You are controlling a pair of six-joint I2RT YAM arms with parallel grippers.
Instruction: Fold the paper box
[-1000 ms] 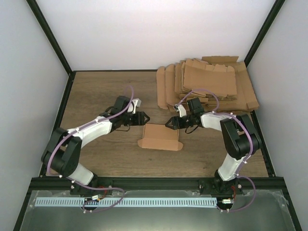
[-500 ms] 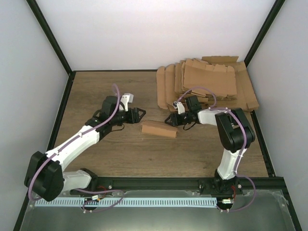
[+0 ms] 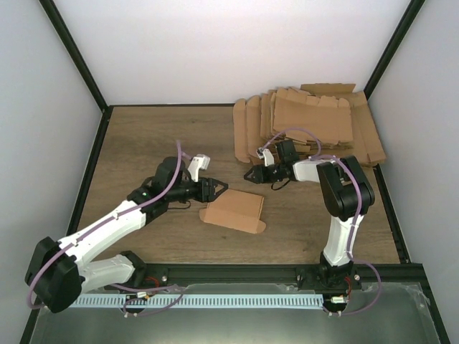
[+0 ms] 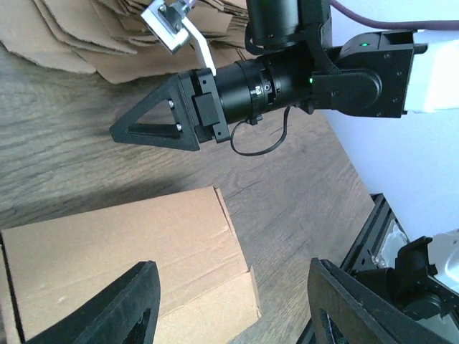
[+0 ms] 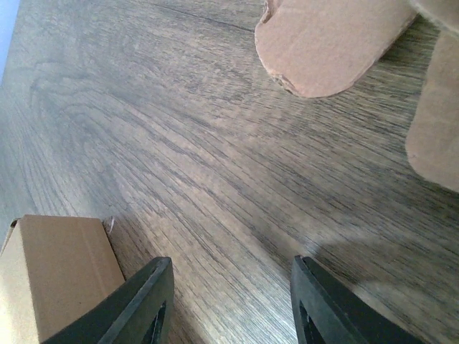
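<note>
Left wrist: box (image 4: 115,244) beneath end effector (image 4: 229,266)

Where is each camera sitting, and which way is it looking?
Top external: above and behind, looking down at the table; left arm, right arm, paper box, cardboard blanks.
Left wrist: on the left arm, facing the paper box and the right gripper; its own fingers show.
Right wrist: low, facing the table; own fingers.
Shared: all three see the paper box.

Under the left gripper (image 4: 231,264) the paper box (image 4: 122,244) runs off frame; left of the right gripper (image 5: 231,259), only its corner shows.
</note>
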